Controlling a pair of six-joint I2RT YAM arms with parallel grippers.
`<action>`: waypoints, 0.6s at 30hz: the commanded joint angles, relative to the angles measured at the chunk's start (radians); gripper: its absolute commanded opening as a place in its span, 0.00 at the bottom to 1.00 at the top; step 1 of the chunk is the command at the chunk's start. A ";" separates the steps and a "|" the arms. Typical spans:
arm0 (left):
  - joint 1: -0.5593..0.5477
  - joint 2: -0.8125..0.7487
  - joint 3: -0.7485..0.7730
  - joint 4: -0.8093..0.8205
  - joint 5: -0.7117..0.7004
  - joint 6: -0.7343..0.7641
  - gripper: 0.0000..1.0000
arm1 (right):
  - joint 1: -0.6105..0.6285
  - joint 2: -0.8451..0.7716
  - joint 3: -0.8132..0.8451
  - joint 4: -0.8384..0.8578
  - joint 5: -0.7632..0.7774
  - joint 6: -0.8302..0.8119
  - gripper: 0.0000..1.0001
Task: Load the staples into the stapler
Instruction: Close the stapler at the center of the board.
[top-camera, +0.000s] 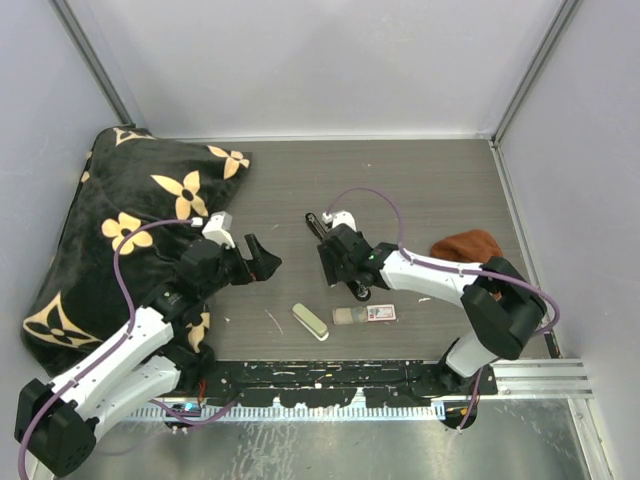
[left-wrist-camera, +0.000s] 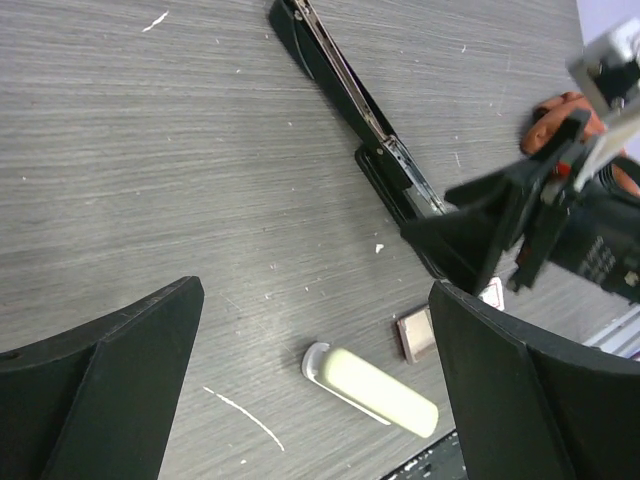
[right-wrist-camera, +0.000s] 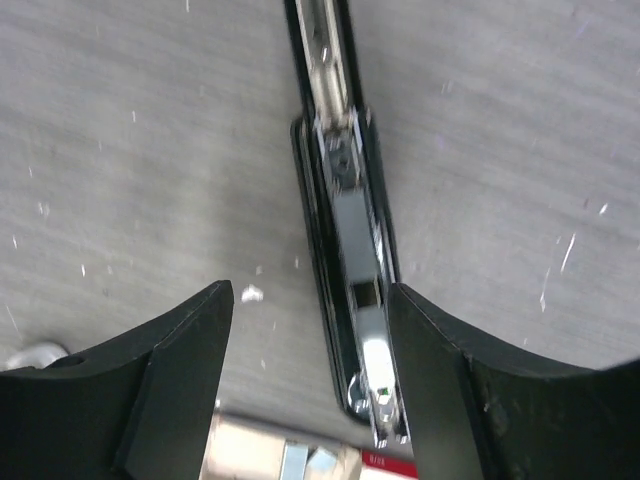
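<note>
Top external view: we see both arms reaching over a grey wood-grain bench (top-camera: 430, 190), with a black flower-patterned cushion (top-camera: 120, 220) at its left side.
Stapler (right-wrist-camera: 350, 220): black, swung open flat on the bench, its metal channel facing up.
Right end effector (top-camera: 340, 262): jaws apart and holding nothing; in our right wrist view its fingers (right-wrist-camera: 170, 370) stand either side of the stapler's channel.
Left end effector (top-camera: 262, 258): jaws spread wide, gripping nothing, just left of the stapler.
Staples (top-camera: 345, 316): we find the silvery-grey block lying on the bench near the front edge, just beside a small red-and-white box (top-camera: 381, 313).
Cream-green oblong (top-camera: 310, 321): on the bench, left of the staples.
Orange-brown cloth (top-camera: 468, 245): behind the right arm.
</note>
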 joint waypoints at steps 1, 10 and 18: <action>0.002 -0.036 0.029 -0.056 0.028 -0.045 0.98 | -0.051 0.048 0.087 0.110 0.005 -0.071 0.68; 0.002 -0.024 0.041 -0.049 0.051 -0.058 0.98 | -0.099 0.206 0.237 0.120 -0.015 -0.159 0.65; 0.002 0.013 0.047 -0.024 0.061 -0.059 0.98 | -0.121 0.330 0.333 0.171 -0.041 -0.229 0.54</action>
